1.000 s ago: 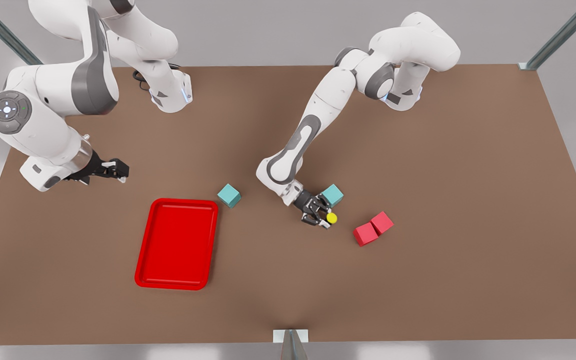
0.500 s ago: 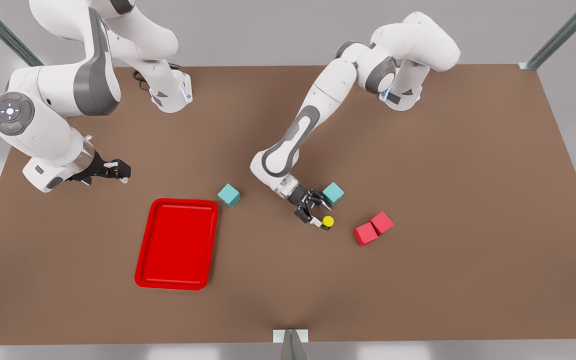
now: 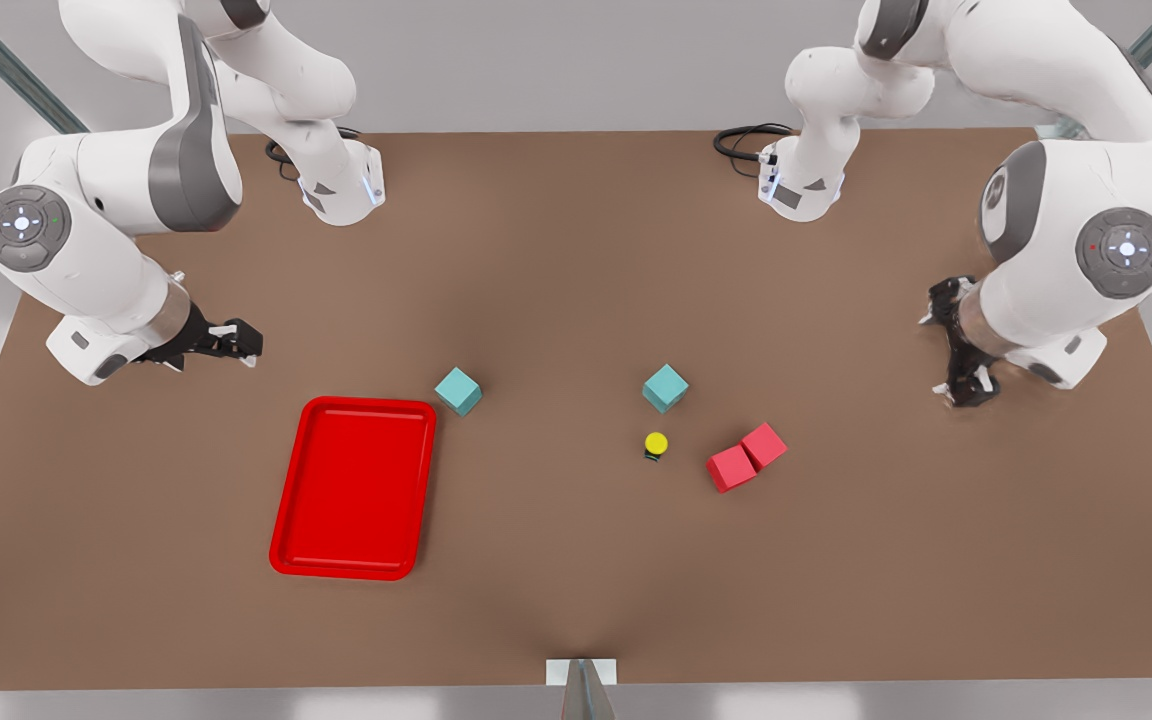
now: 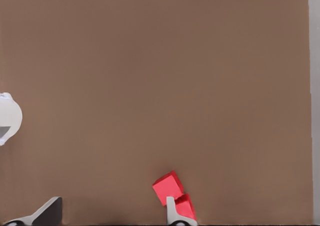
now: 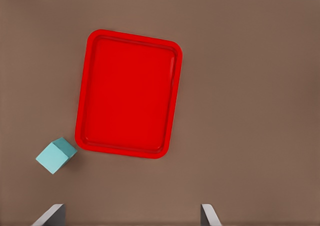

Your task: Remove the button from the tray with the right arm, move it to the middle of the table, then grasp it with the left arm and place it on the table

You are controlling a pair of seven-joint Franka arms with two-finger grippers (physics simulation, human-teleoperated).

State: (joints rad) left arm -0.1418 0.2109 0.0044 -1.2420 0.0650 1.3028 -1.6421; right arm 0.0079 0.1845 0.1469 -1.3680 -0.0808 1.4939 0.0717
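The button (image 3: 655, 444), yellow cap on a dark body, stands on the brown table (image 3: 556, 560) between a teal cube (image 3: 665, 387) and two red cubes (image 3: 746, 456). Nothing holds it. The red tray (image 3: 354, 487) lies empty toward the front view's left, and the tray (image 5: 129, 93) also fills much of the right wrist view. My right gripper (image 3: 244, 342) hovers open up and to the left of the tray, its fingertips (image 5: 50, 213) wide apart. My left gripper (image 3: 939, 350) hangs open far at the front view's right, with the red cubes (image 4: 170, 186) beside one fingertip (image 4: 172, 211) only in the left wrist view.
A second teal cube (image 3: 458, 390) sits at the tray's far right corner, also the teal cube (image 5: 56, 155) in the right wrist view. Both arm bases stand at the table's far edge, and a metal post (image 3: 581, 690) is at the near edge.
The arm that stood over the button has let it go and swung away to the front view's far right. The button stays on the table. The other arm barely moved.
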